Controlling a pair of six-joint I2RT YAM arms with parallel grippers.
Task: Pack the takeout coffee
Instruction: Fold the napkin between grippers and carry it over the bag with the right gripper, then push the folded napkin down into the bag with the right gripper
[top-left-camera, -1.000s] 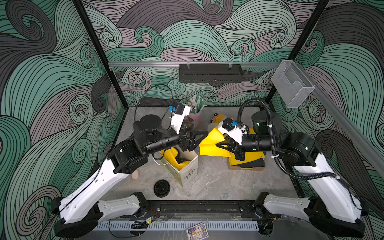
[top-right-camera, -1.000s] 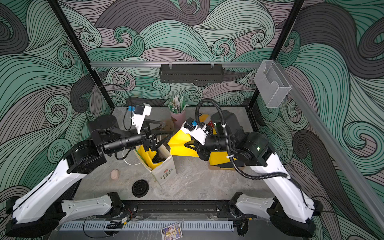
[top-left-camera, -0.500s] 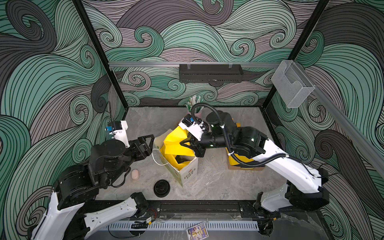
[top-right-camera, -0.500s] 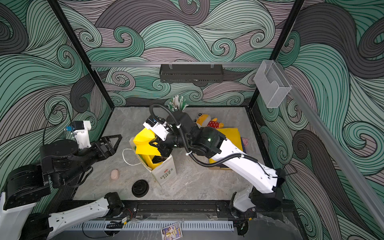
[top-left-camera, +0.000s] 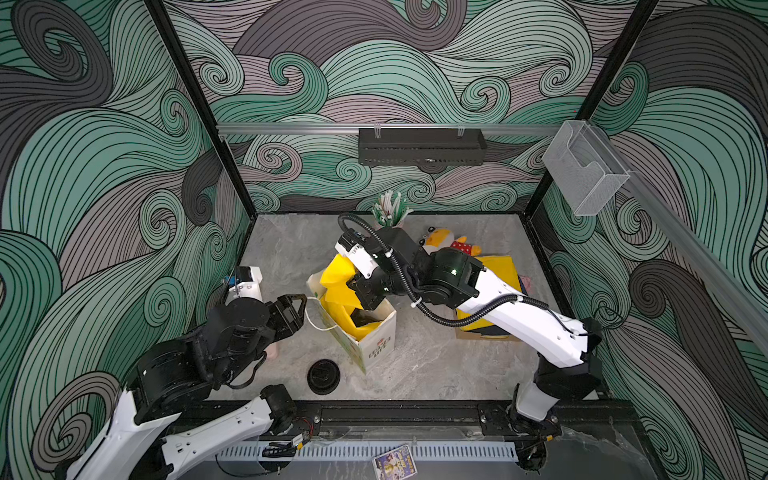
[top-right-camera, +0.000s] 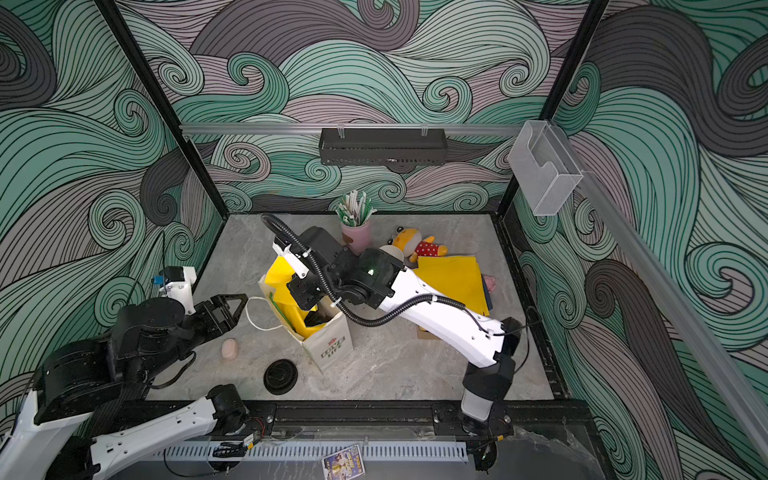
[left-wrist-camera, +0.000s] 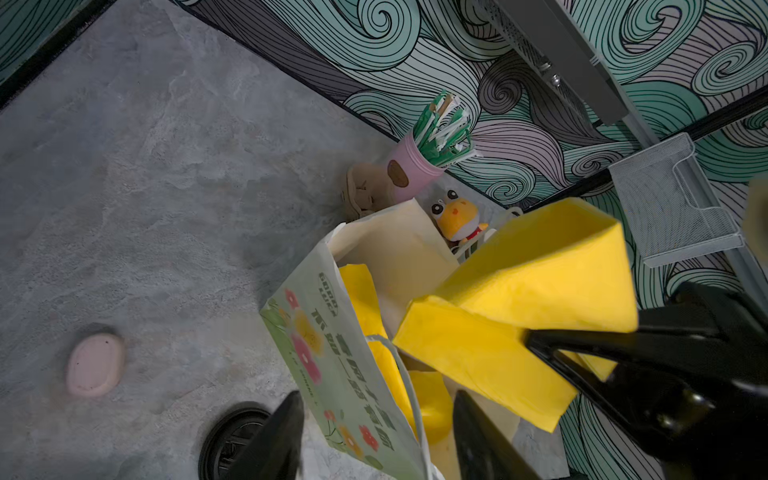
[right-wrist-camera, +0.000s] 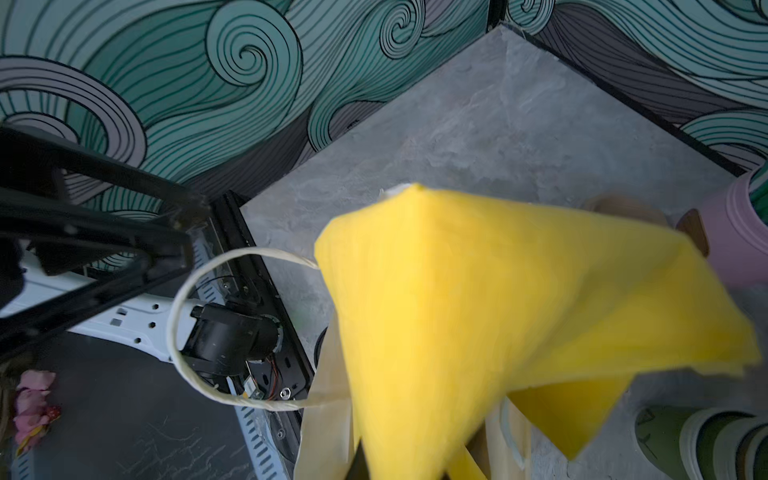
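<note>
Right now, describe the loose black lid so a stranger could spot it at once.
Find the paper bag stuffed with yellow paper, mid-table. On the table between it and the front rail lies the black lid. It is flat, round and black, unlike the pale pink egg-shaped object nearby.

Two like arms face you: the left arm (top-left-camera: 124, 428) and the right arm (top-left-camera: 523, 320) each join white shell links to black joint housings. A black ribbed hose (top-left-camera: 440, 321) runs along the right arm, whose joint carries a green light (top-left-camera: 454, 272). White camera mounts (top-left-camera: 245, 286) sit at the wrists. The left gripper (top-right-camera: 245, 297) has black, triangular, open-framed fingers.
</note>
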